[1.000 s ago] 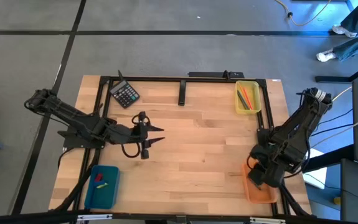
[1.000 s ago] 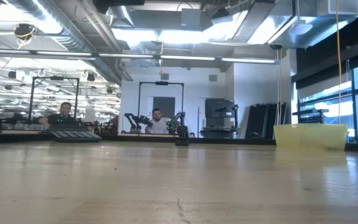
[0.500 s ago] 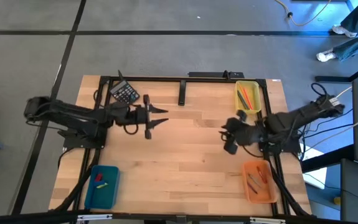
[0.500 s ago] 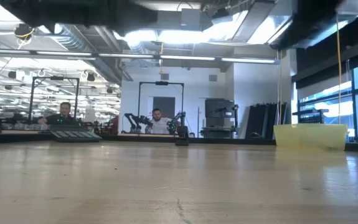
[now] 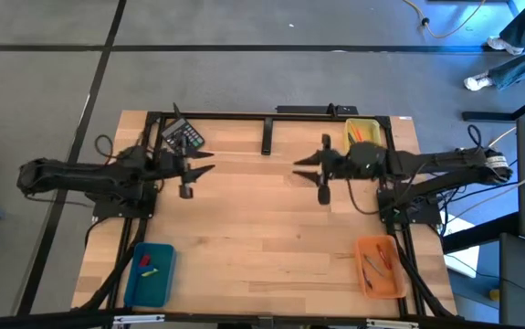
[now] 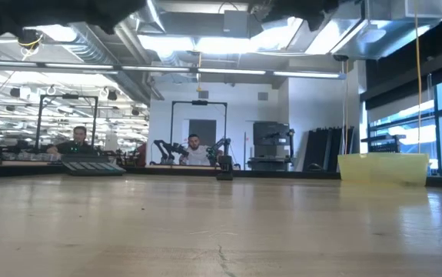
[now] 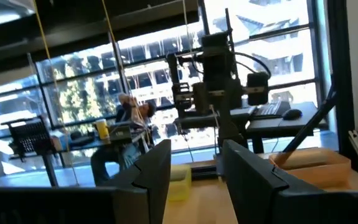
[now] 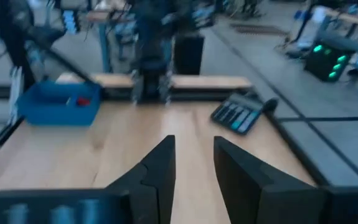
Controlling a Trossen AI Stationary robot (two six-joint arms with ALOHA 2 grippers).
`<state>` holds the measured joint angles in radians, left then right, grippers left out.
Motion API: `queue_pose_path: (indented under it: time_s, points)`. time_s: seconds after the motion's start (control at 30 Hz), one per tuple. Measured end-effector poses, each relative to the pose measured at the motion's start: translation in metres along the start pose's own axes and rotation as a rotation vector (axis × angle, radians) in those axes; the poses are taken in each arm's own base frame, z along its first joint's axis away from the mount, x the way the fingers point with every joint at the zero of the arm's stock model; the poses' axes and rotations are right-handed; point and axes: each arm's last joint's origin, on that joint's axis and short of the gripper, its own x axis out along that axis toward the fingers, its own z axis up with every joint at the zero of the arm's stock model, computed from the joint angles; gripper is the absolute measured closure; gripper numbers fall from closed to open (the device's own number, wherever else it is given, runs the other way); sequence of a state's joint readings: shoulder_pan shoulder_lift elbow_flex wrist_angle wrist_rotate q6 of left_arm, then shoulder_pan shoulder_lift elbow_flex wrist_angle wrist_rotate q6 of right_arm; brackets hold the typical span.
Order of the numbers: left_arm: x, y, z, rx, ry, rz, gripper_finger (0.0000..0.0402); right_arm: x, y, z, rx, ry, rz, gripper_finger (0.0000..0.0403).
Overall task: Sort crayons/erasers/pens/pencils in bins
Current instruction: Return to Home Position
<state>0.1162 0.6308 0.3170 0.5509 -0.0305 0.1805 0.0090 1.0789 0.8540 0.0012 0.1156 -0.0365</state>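
High view: both arms reach over the far half of the table point(image 5: 262, 239), the left claw point(image 5: 205, 164) just beside the calculator point(image 5: 182, 137) and the right claw point(image 5: 304, 162) near the yellow bin point(image 5: 372, 158). In the wrist views the left fingers point(image 7: 157, 171) and right fingers point(image 8: 160, 168) stand spread with nothing between them. Sorting looks finished: crayons point(image 5: 361, 139) lie in the yellow bin, slim sticks point(image 5: 376, 263) in the orange bin point(image 5: 386, 286), and erasers point(image 5: 146, 265) in the teal bin point(image 5: 152, 291). To return home well, each arm should fold back toward its own side, riding high and swinging clear of the calculator and bins.
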Motion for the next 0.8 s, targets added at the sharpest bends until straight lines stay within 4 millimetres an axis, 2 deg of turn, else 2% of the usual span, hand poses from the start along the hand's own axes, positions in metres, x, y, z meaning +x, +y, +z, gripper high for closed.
queue_pose_path:
  time_s: [0.13,0.4,0.6,0.67,0.8]
  points:
    - [-0.02,0.002,0.004,0.028,-0.013,0.01,0.0266,-0.019,-0.013,0.015,0.018,-0.084,-0.031,0.029]
    - [-0.048,0.006,0.02,0.056,-0.102,0.035,0.0266,-0.075,-0.02,0.033,-0.04,-0.224,-0.046,0.0296]
    - [-0.069,0.007,0.024,0.038,-0.126,0.042,0.0266,-0.106,-0.021,0.029,-0.032,-0.213,-0.043,0.031]
    - [-0.075,0.008,0.024,0.021,-0.126,0.048,0.0266,-0.11,-0.021,0.026,-0.017,-0.217,-0.042,0.0314]
    - [-0.083,0.008,0.022,0.002,-0.11,0.056,0.0266,-0.105,-0.02,0.005,-0.019,-0.224,-0.036,0.0319]
